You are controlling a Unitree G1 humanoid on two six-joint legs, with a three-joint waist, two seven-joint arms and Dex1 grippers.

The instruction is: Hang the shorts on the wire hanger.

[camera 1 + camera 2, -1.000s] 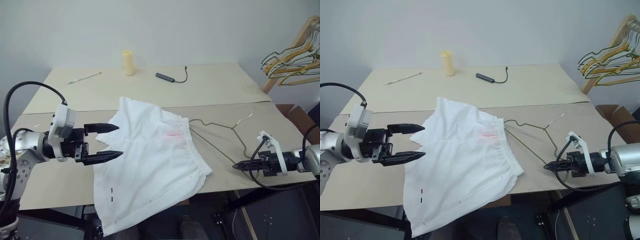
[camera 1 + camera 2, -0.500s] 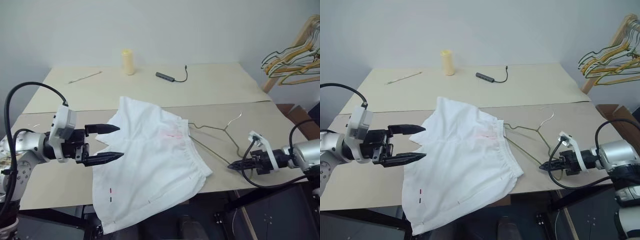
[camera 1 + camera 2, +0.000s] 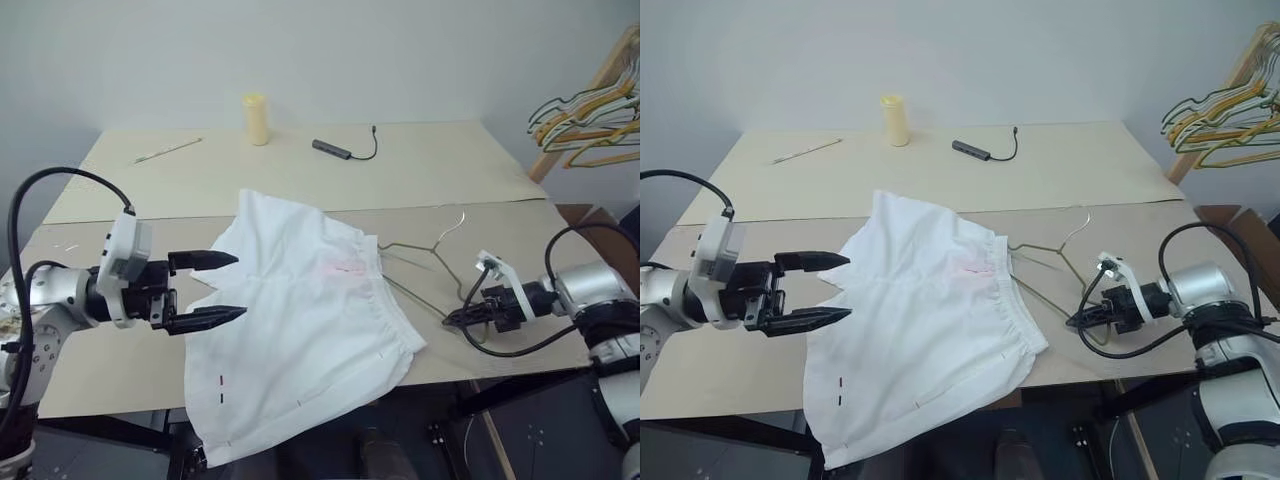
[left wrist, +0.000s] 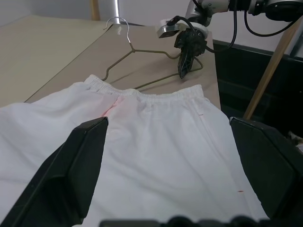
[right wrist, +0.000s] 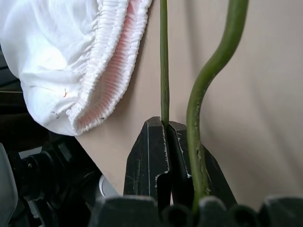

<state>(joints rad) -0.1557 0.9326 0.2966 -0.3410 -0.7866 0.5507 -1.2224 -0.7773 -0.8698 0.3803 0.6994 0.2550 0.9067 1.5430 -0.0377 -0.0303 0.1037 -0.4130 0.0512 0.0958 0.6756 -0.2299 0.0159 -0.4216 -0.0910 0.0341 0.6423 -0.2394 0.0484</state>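
Note:
The white shorts [image 3: 310,320] lie spread on the table, their lower hem hanging over the front edge. The waistband [image 5: 111,71] faces the wire hanger [image 3: 437,243], which lies flat to their right with its hook pointing away. My right gripper [image 3: 452,318] is shut on the hanger's near corner, and the thin wire [image 5: 164,56] runs out from between its closed fingertips. My left gripper [image 3: 240,285] hovers open at the shorts' left edge with nothing between its fingers. The left wrist view looks across the shorts [image 4: 156,156] to the right gripper [image 4: 183,66].
A yellow cylinder [image 3: 257,120], a dark adapter with a cable [image 3: 332,150] and a thin stick [image 3: 167,150] lie at the far side of the table [image 3: 500,170]. Bunched yellow and green hangers [image 3: 590,110] hang on a wooden rack at the far right.
My right gripper has moved left toward the shorts, dragging the wire hanger along; the hanger has swung and its hook has shifted left. The left gripper has stayed put.

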